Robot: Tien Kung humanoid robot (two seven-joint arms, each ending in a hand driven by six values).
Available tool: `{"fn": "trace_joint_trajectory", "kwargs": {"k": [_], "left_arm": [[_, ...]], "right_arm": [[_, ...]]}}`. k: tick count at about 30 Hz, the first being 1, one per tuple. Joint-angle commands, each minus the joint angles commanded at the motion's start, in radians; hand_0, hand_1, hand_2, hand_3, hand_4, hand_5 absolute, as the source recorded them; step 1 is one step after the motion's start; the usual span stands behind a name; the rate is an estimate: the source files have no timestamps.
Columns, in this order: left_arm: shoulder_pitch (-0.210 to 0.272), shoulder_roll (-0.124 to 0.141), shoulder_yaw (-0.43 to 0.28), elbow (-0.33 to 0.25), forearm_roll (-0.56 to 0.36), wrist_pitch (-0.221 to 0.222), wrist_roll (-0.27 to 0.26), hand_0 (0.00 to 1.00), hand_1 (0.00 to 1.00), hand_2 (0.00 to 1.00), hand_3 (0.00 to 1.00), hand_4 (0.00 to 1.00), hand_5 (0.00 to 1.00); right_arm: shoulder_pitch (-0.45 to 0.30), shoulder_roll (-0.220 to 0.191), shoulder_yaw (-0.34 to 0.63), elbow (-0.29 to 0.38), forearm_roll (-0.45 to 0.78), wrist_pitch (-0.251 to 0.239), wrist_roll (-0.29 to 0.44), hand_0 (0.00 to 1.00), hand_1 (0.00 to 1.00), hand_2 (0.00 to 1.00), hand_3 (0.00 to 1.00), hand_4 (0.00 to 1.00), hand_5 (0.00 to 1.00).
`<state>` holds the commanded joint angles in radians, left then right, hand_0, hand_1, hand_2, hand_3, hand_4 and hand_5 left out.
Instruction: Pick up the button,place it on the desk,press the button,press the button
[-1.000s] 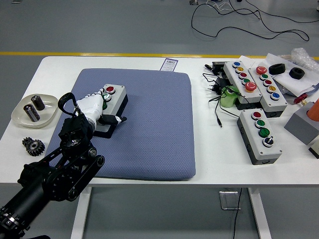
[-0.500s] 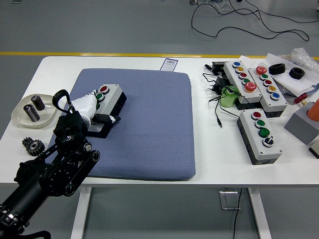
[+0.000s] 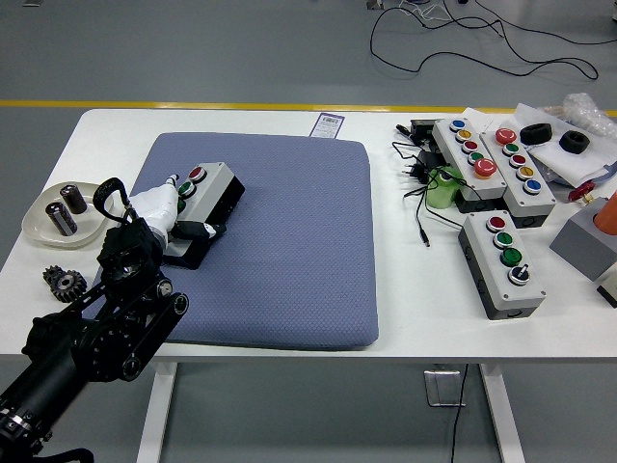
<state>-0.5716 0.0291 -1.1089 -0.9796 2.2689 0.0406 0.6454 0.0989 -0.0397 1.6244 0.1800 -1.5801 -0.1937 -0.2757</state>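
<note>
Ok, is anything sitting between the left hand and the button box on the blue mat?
Nothing visible does. The left hand is already on the button box, its white fingers over the near end by the green button, on the blue mat. The dish and gear lie off to the left.

On the counter lie 4 button boxes: 1 on the blue pad by the robot hand, carrying a red and a green button; 2 long ones side by side at far right; and 1 shorter box nearer the front edge. 1 shallow dish holds 2 dark cylinders. 1 black gear sits below it. 2 black rings rest at far right.
</note>
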Motion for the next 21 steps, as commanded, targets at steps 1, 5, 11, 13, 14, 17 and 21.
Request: {"fn": "trace_joint_trajectory", "kwargs": {"k": [1, 5, 11, 13, 14, 17, 21], "left_arm": [[0.000, 0.001, 0.000, 0.000, 0.000, 0.010, 0.000, 0.011, 0.103, 0.182, 0.998, 0.975, 0.286], [0.001, 0.009, 0.002, 0.000, 0.000, 0.061, 0.000, 0.002, 0.060, 0.132, 0.998, 0.989, 0.318], [-0.001, 0.036, 0.029, -0.003, 0.000, 0.127, 0.000, 0.002, 0.032, 0.087, 0.945, 0.998, 0.331], [-0.001, 0.050, 0.043, -0.003, 0.000, 0.150, -0.016, 0.002, 0.032, 0.087, 0.945, 0.998, 0.331], [-0.001, 0.057, 0.050, -0.004, 0.000, 0.158, -0.031, 0.002, 0.032, 0.087, 0.945, 0.998, 0.331], [-0.003, 0.079, 0.074, -0.007, 0.000, 0.183, -0.089, 0.002, 0.028, 0.076, 0.894, 0.994, 0.339], [-0.006, 0.119, 0.119, -0.018, 0.000, 0.213, -0.176, 0.002, 0.027, 0.067, 0.887, 0.992, 0.348]], "right_arm": [[0.000, 0.000, 0.001, 0.000, -0.001, 0.000, 0.000, 0.658, 0.650, 0.699, 0.605, 0.454, 0.328], [0.001, -0.001, 0.003, 0.000, -0.002, -0.001, 0.001, 0.658, 0.649, 0.699, 0.604, 0.454, 0.328], [0.003, -0.001, 0.006, 0.000, -0.003, -0.002, 0.001, 0.658, 0.648, 0.699, 0.605, 0.454, 0.328], [0.003, -0.001, 0.006, 0.000, -0.003, -0.002, 0.001, 0.658, 0.648, 0.699, 0.605, 0.454, 0.328], [0.003, -0.001, 0.007, 0.000, -0.003, -0.002, 0.001, 0.658, 0.648, 0.699, 0.605, 0.454, 0.328], [0.003, -0.001, 0.008, 0.000, -0.005, -0.002, 0.000, 0.658, 0.650, 0.699, 0.604, 0.454, 0.329], [0.004, 0.000, 0.007, 0.000, -0.004, -0.002, -0.001, 0.659, 0.649, 0.698, 0.604, 0.454, 0.328]]}}
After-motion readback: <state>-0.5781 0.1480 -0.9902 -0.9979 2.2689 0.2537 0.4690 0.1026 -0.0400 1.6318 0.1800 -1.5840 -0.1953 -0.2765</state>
